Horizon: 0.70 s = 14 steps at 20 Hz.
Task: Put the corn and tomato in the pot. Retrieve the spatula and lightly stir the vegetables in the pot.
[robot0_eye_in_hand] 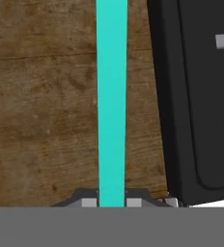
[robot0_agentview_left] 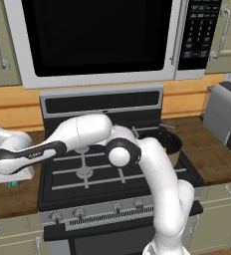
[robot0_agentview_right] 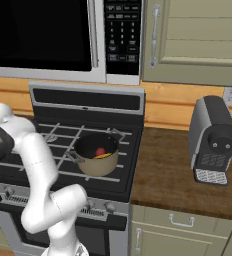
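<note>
My jaws sit clamped on the spatula [robot0_eye_in_hand: 111, 101] handle, low over the wooden table [robot0_eye_in_hand: 41, 111] left of the stove [robot0_eye_in_hand: 196, 96]. Tomato [robot0_agentview_right: 100, 151] and corn [robot0_agentview_right: 104, 156] lie in the pot [robot0_agentview_right: 95, 155]. Swinging carelessly, I judge, could clip the stove edge and twist the handle loose.

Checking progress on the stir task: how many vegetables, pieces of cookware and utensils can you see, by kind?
Vegetables: 2, small dark red round tomato and yellow-orange corn cob
Cookware: 1, round tan metal pot
Utensils: 1, teal-handled spatula
Total: 4

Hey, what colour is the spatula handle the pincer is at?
Bright teal-green; the spatula handle shows best in the hand view, over the brown wooden counter.
</note>
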Tool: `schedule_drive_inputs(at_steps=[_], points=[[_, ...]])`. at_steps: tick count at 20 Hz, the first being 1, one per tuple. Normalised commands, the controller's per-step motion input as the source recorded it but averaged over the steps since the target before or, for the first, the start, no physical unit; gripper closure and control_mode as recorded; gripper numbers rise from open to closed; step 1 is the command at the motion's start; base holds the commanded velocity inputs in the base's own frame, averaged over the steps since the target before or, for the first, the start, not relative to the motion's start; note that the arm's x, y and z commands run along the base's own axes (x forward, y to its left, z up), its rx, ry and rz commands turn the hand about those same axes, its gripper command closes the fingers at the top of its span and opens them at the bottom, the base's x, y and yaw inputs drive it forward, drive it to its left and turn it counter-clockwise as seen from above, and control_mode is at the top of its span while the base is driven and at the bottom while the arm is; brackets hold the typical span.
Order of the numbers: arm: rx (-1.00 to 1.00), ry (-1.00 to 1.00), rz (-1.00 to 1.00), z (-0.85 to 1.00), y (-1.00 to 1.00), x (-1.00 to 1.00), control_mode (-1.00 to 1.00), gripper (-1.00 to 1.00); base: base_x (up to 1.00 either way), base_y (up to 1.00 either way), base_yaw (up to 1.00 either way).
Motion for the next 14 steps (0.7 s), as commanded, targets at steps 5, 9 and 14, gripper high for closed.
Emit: schedule_drive_inputs(at_steps=[5, 9, 14], points=[[0.02, 0.0, 0.0, 0.0, -0.02, -0.03, -1.0, 1.0, 0.0, 0.0, 0.0], [0.0, -0.01, -0.05, 0.49, -0.33, -0.37, -1.0, 1.0, 0.0, 0.0, 0.0], [0.11, 0.04, -0.23, 0.77, -0.65, -0.4, -1.0, 1.0, 0.0, 0.0, 0.0]])
